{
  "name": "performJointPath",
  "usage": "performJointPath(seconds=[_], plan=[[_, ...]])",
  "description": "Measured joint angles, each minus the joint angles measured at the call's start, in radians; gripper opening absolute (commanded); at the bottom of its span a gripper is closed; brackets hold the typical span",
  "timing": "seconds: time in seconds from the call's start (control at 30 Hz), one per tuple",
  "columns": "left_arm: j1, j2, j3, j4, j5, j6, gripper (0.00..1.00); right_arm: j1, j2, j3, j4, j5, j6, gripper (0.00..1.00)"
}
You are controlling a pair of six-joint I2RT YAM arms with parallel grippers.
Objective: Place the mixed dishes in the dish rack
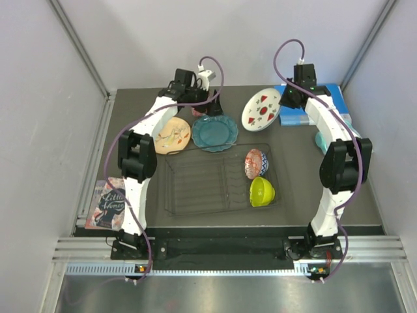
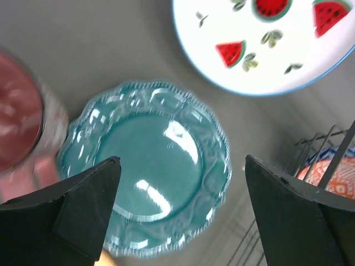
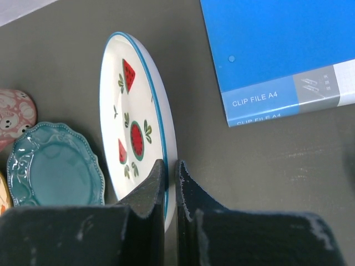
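Note:
My right gripper (image 3: pixel 171 172) is shut on the rim of the white plate with red watermelon marks (image 3: pixel 130 111), which is tilted up at the back of the table (image 1: pixel 261 107). My left gripper (image 2: pixel 183 183) hangs open over the teal scalloped plate (image 2: pixel 147 172), holding nothing. A pink-red mug (image 2: pixel 16 111) stands blurred just left of that plate. The cream-yellow floral plate (image 1: pixel 172 135) lies left of the teal one (image 1: pixel 214 132). The black wire dish rack (image 1: pixel 195 186) holds the pink patterned bowl (image 1: pixel 255 163) and the lime-green bowl (image 1: pixel 261 191) at its right end.
A blue binder (image 1: pixel 319 104) lies at the back right, right of the white plate, with teal headphones (image 1: pixel 321 140) near the right arm. A book (image 1: pixel 107 203) lies at the near left. Grey walls close in the table on the left, back and right.

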Motion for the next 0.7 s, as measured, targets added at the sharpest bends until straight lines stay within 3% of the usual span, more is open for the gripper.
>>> performJointPath(seconds=[0.13,0.33,0.53,0.7], plan=[[-0.004,0.161,0.172,0.069,0.101,-0.108,0.99,0.002,-0.001,-0.006,0.0,-0.001,-0.001,0.0],[-0.018,0.288,0.24,0.174,0.179,-0.255,0.99,0.009,-0.001,-0.03,-0.007,0.019,-0.027,0.0],[-0.022,0.251,0.17,0.23,0.213,-0.301,0.99,0.012,-0.019,-0.029,-0.031,0.031,-0.045,0.0],[-0.003,0.109,0.042,0.195,0.219,-0.27,0.99,0.012,-0.1,-0.025,-0.048,0.038,-0.069,0.0]])
